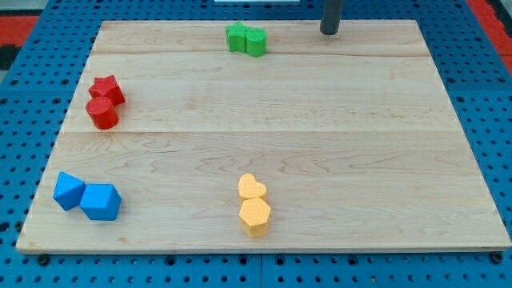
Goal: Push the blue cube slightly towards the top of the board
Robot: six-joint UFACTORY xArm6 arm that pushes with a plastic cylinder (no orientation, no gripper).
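Since the blue cube (70, 191) sits low at the view's left, near the board's bottom corner, and my tip (330, 32) is far off at the view's top, right of the middle, I think the push has not begun yet. Nothing touches the cube on its bottom side, so all of the job looks left to do. Another blue block (101, 202), with fewer corners, sits just left of the cube and touches it or almost does. Up from the cube, the board (320, 144) shows bare wood for a way, and then come two red blocks: a red round one (103, 113) and a red star (106, 89) just above it. They are well apart from the cube, so a small push should not reach them. Two yellow blocks sit near the bottom middle, a yellow heart (252, 187) and a yellow six-sided one (255, 214) below it. Two green blocks (246, 39) sit at the top, left of my tip. I have no claw to open or close, only a rod. To push the cube up, my tip likely has to cross the whole board and get under the cube. The other blue block is the thing I could bump by mistake.
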